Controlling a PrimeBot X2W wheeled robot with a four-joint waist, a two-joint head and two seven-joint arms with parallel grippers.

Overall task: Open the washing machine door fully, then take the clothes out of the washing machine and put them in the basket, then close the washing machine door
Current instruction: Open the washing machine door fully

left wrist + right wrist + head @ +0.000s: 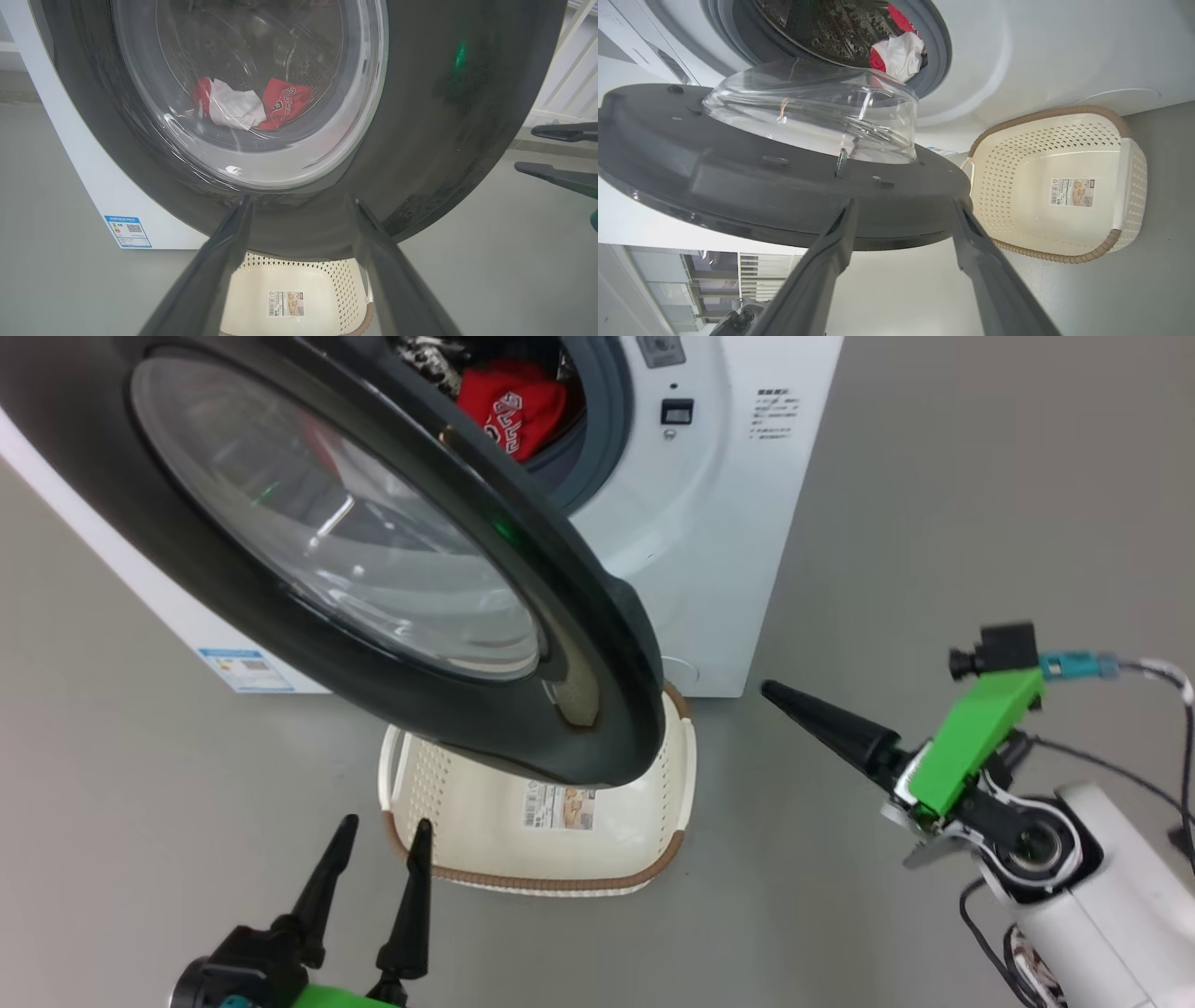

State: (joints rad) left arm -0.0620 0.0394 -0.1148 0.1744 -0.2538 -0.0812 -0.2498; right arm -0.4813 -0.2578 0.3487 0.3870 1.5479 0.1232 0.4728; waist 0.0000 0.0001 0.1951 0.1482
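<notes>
The washing machine (709,523) stands with its door (579,644) swung partway out, the black rim hanging over the basket (439,784) on the floor. Red and white clothes (513,411) lie in the drum; through the glass they show in the left wrist view (285,102), and in the right wrist view (899,53) above the door (738,186). My left gripper (383,835) is open and holds nothing, just in front of the basket's near rim, facing the door's outer face (444,116). My right gripper (903,205) is open, off the door's free edge, right of the basket (1008,186).
Grey floor (887,476) runs all around the washer. A blue label (245,670) sits low on the washer's side. Cables (1120,765) trail from my right wrist. A paper label (286,303) lies on the basket's bottom.
</notes>
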